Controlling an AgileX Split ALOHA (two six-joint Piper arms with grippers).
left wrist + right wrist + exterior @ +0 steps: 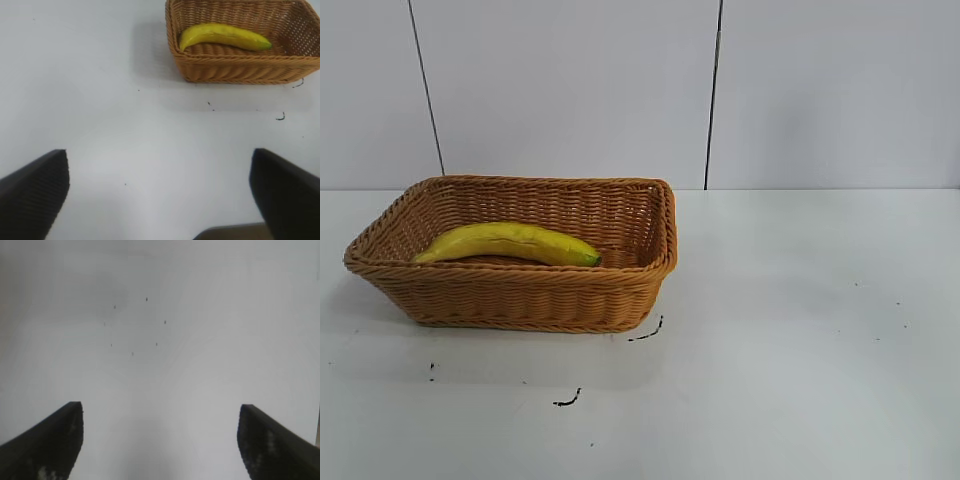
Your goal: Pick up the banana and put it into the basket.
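The yellow banana [508, 243] lies lengthwise inside the tan wicker basket [520, 298] at the table's left. Both also show in the left wrist view, the banana [225, 36] inside the basket [240, 70]. My left gripper [160, 170] is open and empty over bare table, well away from the basket. My right gripper [160, 412] is open and empty over bare white table. Neither arm shows in the exterior view.
Small black marks [645, 333] dot the white table in front of the basket. A grey panelled wall [720, 90] stands behind the table.
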